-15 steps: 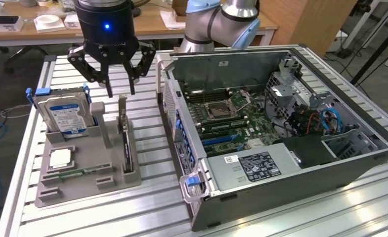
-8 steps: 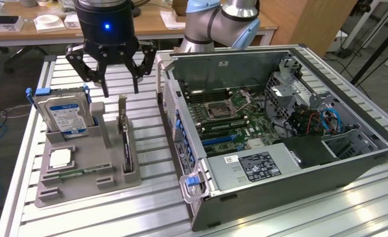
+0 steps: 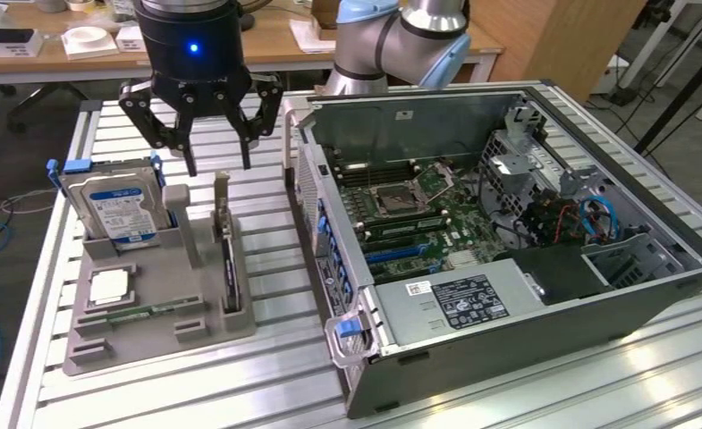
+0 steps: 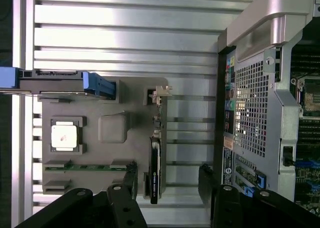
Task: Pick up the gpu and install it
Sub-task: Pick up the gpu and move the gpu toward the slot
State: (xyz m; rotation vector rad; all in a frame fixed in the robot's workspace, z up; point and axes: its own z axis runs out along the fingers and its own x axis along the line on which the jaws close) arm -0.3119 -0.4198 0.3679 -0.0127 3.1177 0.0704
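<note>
The gpu (image 3: 229, 261) is a thin black card standing on edge in a slot of the grey holder tray (image 3: 148, 338), its silver bracket at the far end. My gripper (image 3: 217, 163) hangs open just above that bracket end, touching nothing. In the wrist view the gpu (image 4: 155, 174) appears edge-on, and my gripper (image 4: 168, 180) straddles the line of the card, which lies closer to one dark finger (image 4: 131, 177) than to the other. The open computer case (image 3: 637, 268) lies on its side at the exterior view's right, with the motherboard (image 3: 410, 214) exposed.
The tray also holds an upright hard drive (image 3: 112, 210) with a blue-white label, a square processor (image 3: 110, 286) and a green memory stick (image 3: 148, 313). The case wall (image 4: 260, 108) stands close beside the tray. All rests on a slatted aluminium table (image 3: 267, 375).
</note>
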